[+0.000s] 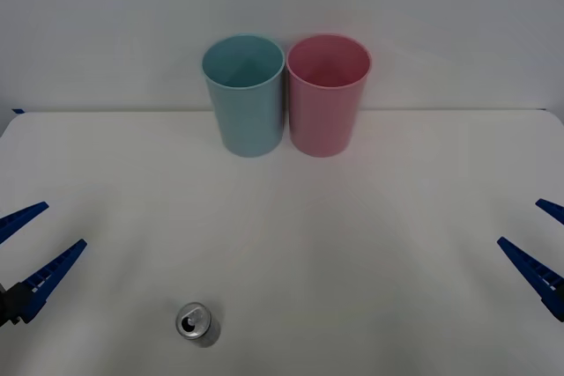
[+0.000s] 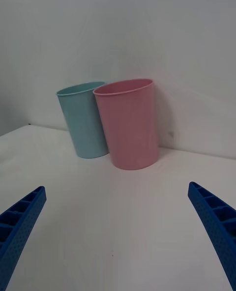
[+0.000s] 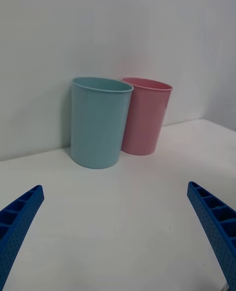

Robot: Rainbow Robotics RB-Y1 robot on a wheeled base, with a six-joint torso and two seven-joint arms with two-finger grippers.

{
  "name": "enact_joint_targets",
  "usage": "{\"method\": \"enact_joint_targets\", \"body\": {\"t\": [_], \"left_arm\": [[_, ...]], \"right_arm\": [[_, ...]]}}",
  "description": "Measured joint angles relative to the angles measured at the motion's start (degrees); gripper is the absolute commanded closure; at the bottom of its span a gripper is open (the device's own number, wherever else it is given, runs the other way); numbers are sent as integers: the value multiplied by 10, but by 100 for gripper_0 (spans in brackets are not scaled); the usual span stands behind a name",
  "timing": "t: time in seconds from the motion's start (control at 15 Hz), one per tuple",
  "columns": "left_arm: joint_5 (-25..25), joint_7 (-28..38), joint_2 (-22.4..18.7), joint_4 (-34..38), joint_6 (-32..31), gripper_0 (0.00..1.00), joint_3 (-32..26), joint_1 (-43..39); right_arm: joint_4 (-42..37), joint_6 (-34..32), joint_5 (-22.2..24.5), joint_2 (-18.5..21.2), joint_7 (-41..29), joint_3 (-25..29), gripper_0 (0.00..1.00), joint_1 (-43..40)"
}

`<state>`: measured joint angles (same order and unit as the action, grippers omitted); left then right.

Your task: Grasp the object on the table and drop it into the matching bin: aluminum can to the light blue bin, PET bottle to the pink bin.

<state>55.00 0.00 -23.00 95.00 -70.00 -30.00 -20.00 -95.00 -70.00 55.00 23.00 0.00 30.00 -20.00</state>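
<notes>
The aluminum can (image 1: 197,324) stands upright on the table (image 1: 370,261), near its front edge, left of centre; far behind it the light blue bin (image 1: 244,94) and pink bin (image 1: 327,94) stand side by side; my left pincer (image 1: 33,248) and right pincer (image 1: 545,239) hover wide open at the table's sides, holding nothing.

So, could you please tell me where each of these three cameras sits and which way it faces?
Front view: above the arms, looking down at the white table, the can and both bins; left gripper and right gripper sit open at the edges.
Left wrist view: low over the table, facing the light blue bin; its own blue fingers show.
Right wrist view: low, facing the pink bin; its own fingers show.
All views share both bins.
</notes>
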Motion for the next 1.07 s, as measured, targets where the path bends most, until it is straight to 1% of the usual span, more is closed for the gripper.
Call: {"method": "enact_joint_targets", "body": {"t": [0.2,0.4,0.67,0.87,1.07], "left_arm": [[-2,0,3,-3,1,0,-2,0],[-18,-2,9,-10,3,0,-11,1],[-24,-6,-19,-12,2,0,-14,-16],[-26,-15,-33,-12,-2,0,-14,-37],[-24,-23,-50,-12,-15,0,-13,-57]], "right_arm": [[0,0,0,0,0,0,0,0],[0,0,0,0,0,0,0,0],[0,0,0,0,0,0,0,0],[0,0,0,0,0,0,0,0],[0,0,0,0,0,0,0,0]]}}
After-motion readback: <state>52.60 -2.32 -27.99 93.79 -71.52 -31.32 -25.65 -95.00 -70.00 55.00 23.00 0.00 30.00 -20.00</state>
